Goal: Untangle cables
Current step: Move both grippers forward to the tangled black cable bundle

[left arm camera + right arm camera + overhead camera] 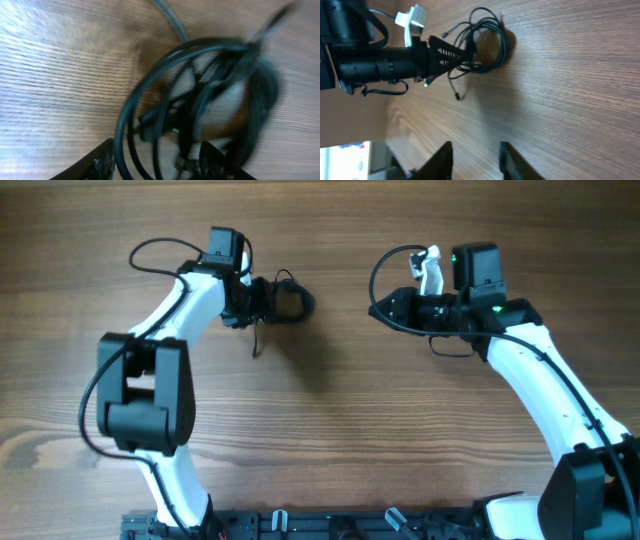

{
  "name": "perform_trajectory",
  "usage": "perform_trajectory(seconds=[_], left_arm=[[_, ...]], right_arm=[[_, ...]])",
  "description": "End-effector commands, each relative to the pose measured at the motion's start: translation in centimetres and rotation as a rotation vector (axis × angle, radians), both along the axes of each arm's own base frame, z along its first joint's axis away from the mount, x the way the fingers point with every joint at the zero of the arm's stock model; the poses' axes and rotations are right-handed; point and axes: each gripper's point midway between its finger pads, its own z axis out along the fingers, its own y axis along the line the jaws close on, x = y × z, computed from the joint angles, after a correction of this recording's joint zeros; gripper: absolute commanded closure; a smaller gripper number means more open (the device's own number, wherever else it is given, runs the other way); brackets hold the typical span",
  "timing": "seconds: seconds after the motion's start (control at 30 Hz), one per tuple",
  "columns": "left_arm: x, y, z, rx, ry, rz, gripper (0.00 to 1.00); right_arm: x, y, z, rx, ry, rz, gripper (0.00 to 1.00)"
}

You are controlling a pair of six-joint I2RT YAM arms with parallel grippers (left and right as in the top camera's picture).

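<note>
Nearest you, your right gripper (475, 150) hung at 1 o'clock above the table (330, 430), jaws narrowly parted and empty. Farther off, at 11 o'clock, the tangled black cables (260, 90) lay between the fingers of your left gripper (156, 152); whether it clamped them, you could not tell.

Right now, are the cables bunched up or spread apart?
Bunched up. The cables form one looped clump at the left claw, with strands crossing over each other in the left wrist view.
</note>
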Motion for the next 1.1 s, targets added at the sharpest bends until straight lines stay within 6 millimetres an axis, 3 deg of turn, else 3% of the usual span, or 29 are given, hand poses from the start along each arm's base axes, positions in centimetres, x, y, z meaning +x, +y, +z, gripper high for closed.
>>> perform_trajectory(seconds=[0.0, 0.13, 0.2, 0.33, 0.43, 0.5, 0.6, 0.63, 0.7, 0.87, 0.93, 1.03, 1.07], left_arm=[[-0.6, 0.6, -2.5, 0.057, 0.044, -0.067, 0.96], [-2.4, 0.3, -2.8, 0.066, 0.073, -0.256, 0.96], [-4.5, -1.7, -2.3, -0.041, 0.078, -0.472, 0.96], [-6.7, -2.7, -1.6, -0.119, 0.093, -0.639, 0.96], [-5.7, -0.5, -1.5, 0.028, 0.098, -0.58, 0.92], [-3.9, 1.3, -0.1, 0.147, 0.078, -0.47, 0.75], [-1.7, 1.1, 3.0, 0.146, -0.007, -0.386, 0.55], [-1.2, 1.0, 3.4, 0.145, -0.031, -0.373, 0.51], [-1.4, 1.1, 3.0, 0.145, -0.019, -0.374, 0.53], [-3.0, 0.4, -0.3, 0.091, 0.051, -0.384, 0.57], [-3.6, 0.2, -1.4, 0.073, 0.062, -0.388, 0.63], [-4.8, 0.3, -2.7, 0.072, 0.087, -0.39, 0.65], [-5.4, 0.0, -2.9, 0.051, 0.101, -0.394, 0.75]], right_arm=[[0.7, -0.3, -1.3, -0.082, -0.005, -0.034, 0.64], [1.1, -1.1, -1.9, -0.132, -0.009, -0.069, 0.65], [1.2, -1.6, -2.4, -0.166, -0.003, -0.09, 0.76], [0.4, -1.8, -3.0, -0.178, 0.041, -0.087, 0.8], [-0.5, -1.6, -3.4, -0.19, 0.078, -0.074, 0.8], [-0.9, -0.9, -3.4, -0.191, 0.077, -0.053, 0.8], [-1.0, 0.6, -3.0, -0.182, 0.042, -0.018, 0.79], [-0.8, 1.3, -2.7, -0.172, 0.016, -0.006, 0.69], [-0.7, 2.2, -2.4, -0.147, 0.031, -0.037, 0.55], [-0.5, 4.1, -2.6, -0.187, 0.009, -0.09, 0.51], [-0.5, 4.8, -4.1, -0.223, 0.046, -0.149, 0.51], [-0.4, 6.9, -7.6, -0.207, 0.129, -0.151, 0.52], [-0.4, 8.1, -8.2, -0.169, 0.138, -0.115, 0.55]])
